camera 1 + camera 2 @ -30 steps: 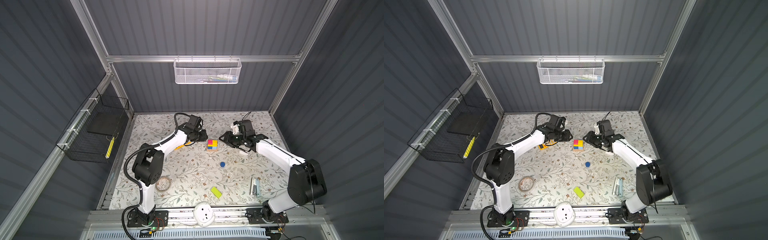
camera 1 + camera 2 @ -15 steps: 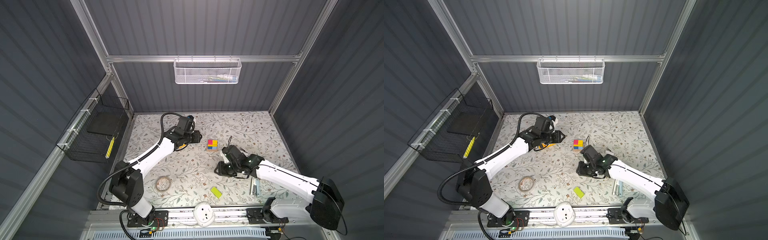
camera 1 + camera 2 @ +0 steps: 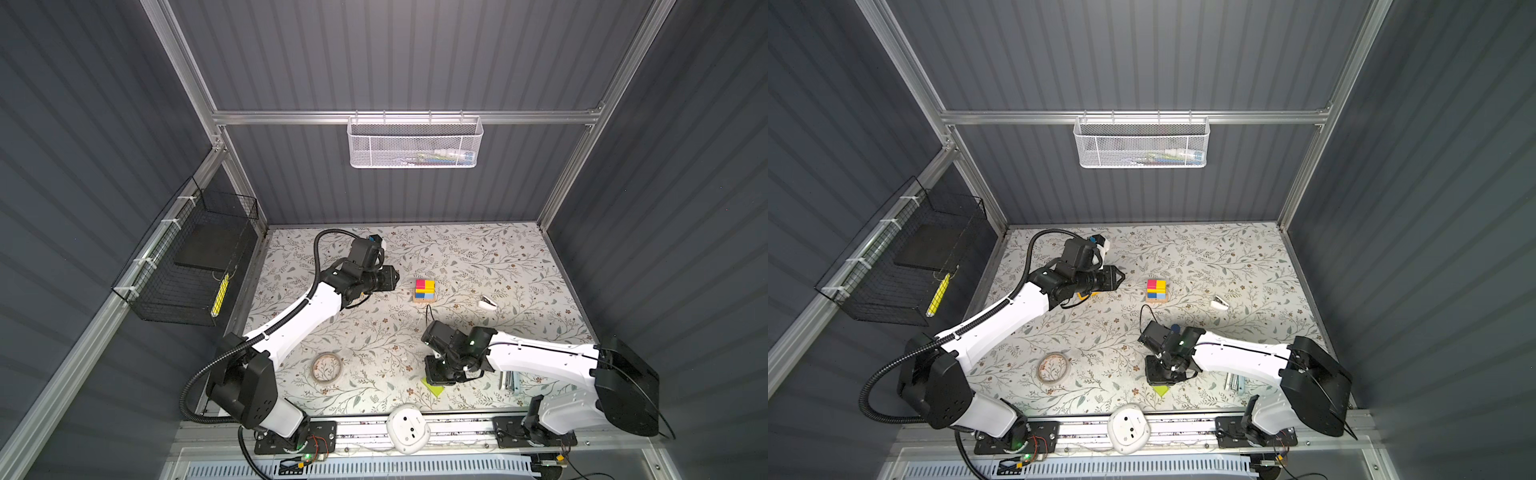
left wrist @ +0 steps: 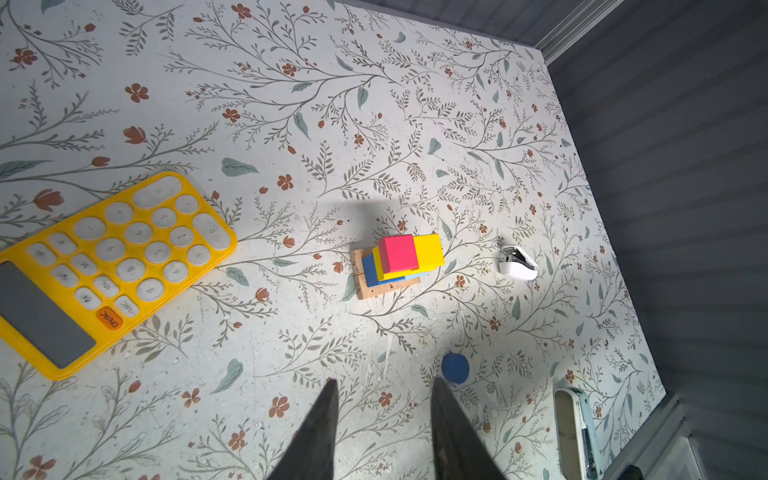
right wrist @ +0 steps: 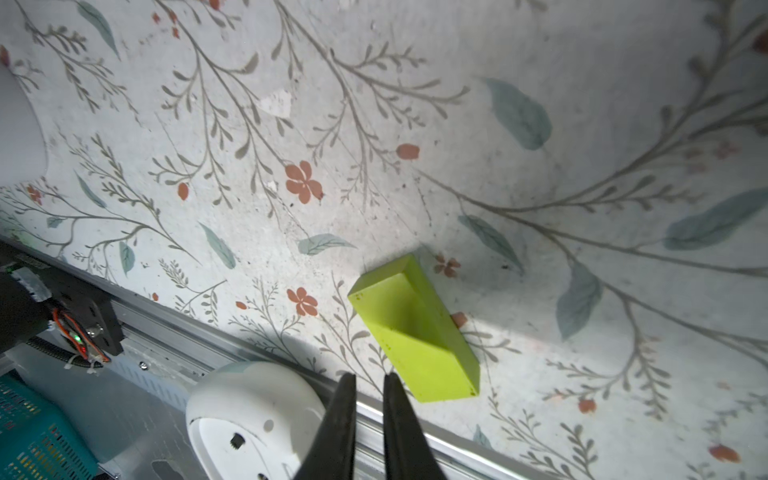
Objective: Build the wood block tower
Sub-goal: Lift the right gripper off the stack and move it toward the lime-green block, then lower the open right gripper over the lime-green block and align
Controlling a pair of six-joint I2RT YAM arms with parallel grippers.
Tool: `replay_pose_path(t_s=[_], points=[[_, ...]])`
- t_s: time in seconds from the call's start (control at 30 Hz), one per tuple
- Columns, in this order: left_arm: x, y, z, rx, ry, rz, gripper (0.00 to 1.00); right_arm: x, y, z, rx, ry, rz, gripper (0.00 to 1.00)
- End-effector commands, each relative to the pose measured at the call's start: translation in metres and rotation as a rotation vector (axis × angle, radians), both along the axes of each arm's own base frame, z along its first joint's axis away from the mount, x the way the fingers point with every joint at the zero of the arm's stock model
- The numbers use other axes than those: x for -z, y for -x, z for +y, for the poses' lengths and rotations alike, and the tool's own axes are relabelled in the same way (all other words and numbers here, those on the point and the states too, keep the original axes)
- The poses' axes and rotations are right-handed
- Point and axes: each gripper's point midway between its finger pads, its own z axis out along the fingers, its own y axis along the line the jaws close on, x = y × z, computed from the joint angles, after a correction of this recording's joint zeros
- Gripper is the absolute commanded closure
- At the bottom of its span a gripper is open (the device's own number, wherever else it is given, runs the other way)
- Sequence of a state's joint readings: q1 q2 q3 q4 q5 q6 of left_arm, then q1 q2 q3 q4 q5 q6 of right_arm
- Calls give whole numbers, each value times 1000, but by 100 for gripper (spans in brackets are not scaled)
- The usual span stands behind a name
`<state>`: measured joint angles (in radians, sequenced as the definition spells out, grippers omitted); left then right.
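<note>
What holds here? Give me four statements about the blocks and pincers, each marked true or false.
1. The lime bar lies on the table, outside the right pincer. True.
2. A pink cube and a yellow cube sit side by side atop the tower. True.
3. The left pincer grips the blue cylinder. False: it is open and empty; the cylinder lies on the table.
4. The yellow calculator rests on the tower. False: it lies on the table, apart from the tower.
</note>
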<state>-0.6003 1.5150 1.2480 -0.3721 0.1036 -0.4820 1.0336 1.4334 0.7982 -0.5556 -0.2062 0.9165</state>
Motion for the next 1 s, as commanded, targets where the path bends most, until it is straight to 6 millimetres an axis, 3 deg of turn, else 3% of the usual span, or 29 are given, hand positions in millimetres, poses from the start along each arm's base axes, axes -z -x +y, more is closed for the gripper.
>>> replay_pose_path(t_s=[0.0,0.4,0.97], points=[[-6,2,6,-15,5,-14,62,2,8,3,-21,11,31,87],[0,1,5,-13,-4,-5,62,20,23,10,-58,30,98,97],[6,-2,4,-8,-16,3,63,46,20,-30,-12,219,86,100]])
